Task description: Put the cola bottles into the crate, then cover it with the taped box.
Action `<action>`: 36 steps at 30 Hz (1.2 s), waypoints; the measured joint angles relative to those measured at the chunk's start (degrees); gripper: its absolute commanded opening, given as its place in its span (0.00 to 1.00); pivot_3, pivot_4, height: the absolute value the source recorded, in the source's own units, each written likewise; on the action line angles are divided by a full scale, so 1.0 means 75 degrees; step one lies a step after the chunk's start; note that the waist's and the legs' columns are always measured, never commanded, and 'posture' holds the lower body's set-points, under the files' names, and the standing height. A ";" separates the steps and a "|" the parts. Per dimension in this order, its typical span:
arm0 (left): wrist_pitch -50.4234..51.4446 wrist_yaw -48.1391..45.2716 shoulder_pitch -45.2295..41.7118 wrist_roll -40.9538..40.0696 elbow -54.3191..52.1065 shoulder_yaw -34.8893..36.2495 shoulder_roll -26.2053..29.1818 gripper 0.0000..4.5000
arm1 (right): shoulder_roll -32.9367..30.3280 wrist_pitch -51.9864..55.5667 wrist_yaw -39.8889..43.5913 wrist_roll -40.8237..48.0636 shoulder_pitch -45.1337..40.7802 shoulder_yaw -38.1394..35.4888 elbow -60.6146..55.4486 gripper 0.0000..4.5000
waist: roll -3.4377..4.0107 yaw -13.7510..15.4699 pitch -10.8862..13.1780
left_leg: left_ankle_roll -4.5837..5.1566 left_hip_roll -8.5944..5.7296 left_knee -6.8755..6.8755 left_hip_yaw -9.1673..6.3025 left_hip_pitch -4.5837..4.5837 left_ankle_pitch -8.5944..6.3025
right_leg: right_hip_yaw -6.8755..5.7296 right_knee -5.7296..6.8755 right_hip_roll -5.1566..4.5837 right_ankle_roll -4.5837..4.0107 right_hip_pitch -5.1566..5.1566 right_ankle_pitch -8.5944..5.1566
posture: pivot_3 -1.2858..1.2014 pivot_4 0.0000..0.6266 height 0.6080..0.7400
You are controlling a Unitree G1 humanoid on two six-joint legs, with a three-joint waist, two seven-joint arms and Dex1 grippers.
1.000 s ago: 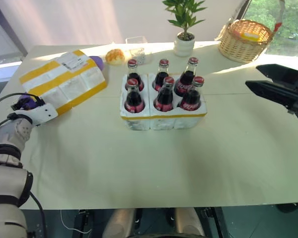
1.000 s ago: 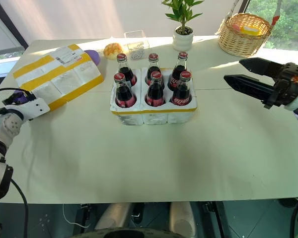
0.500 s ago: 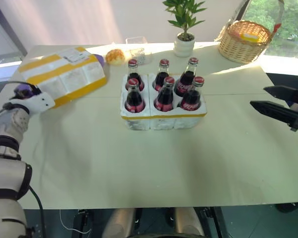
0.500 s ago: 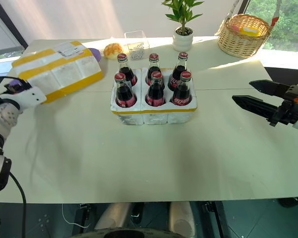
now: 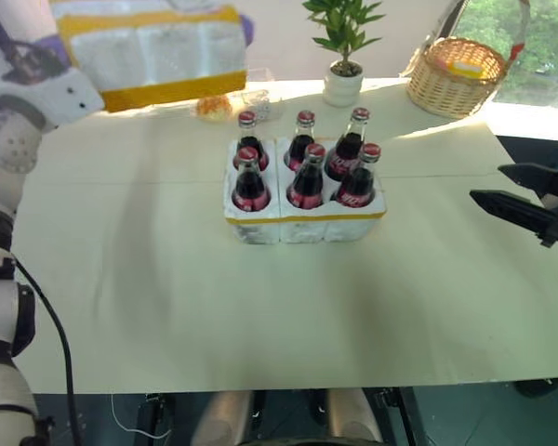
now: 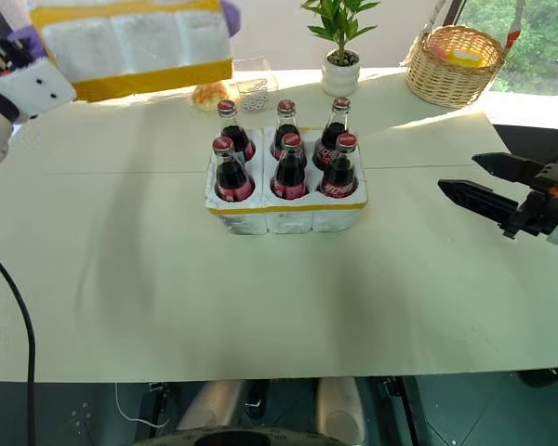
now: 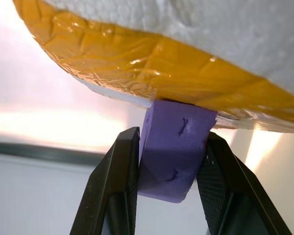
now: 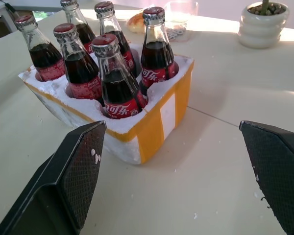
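One arm high (taped box [image 5: 153, 51] aloft)

Along the far edge of the cream table [image 5: 260, 307]: woven wicker basket [image 5: 459, 74] (something yellow inside), white-potted green plant [image 5: 345, 46], clear plastic container [image 6: 255, 84], orange bun [image 5: 214, 107].

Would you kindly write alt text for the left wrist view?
The left gripper is shut on a purple block fixed under the taped box, whose white foam and yellow tape span the view above it.

taped box [image 5: 153, 51] top cut off
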 measured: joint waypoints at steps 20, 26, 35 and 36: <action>0.2220 -0.3849 0.0923 -0.2110 -0.5919 0.0689 -0.0459 0.05 | 0.0174 -0.0474 0.0186 -0.0615 -0.0321 0.0831 0.0877 1.00 | 0.0004 0.0011 0.0000 | 0.0003 0.0001 0.0014 0.0005 0.0000 0.0000 | 0.0004 0.0001 0.0005 0.0000 0.0008 0.0000 | 0.52 0.24 1.00; 0.3028 -0.4782 0.1585 -0.1988 -0.7339 0.0711 0.0027 0.05 | 0.0253 -0.0537 0.0163 -0.0602 -0.0217 0.0678 0.0868 1.00 | 0.0004 0.0028 0.0000 | 0.0004 0.0002 0.0017 0.0005 0.0003 0.0000 | 0.0005 0.0000 0.0008 -0.0001 0.0014 0.0000 | 0.52 0.24 1.00; 0.3327 -0.4983 0.2210 -0.0702 -0.8492 0.0300 0.0000 0.05 | 0.0536 -0.0696 0.0094 -0.0602 -0.0238 0.0664 0.0896 1.00 | 0.0005 0.0042 -0.0001 | 0.0007 0.0002 0.0020 0.0000 0.0019 -0.0002 | 0.0004 -0.0010 0.0009 -0.0001 0.0041 0.0000 | 0.52 0.24 1.00; 0.3334 -0.4986 0.2221 -0.0634 -0.8508 0.0261 -0.0047 0.05 | 0.0553 -0.0707 0.0095 -0.0604 -0.0238 0.0664 0.0913 1.00 | 0.0005 0.0041 -0.0001 | 0.0007 0.0002 0.0020 -0.0001 0.0019 -0.0002 | 0.0004 -0.0011 0.0010 -0.0001 0.0041 0.0000 | 0.52 0.24 1.00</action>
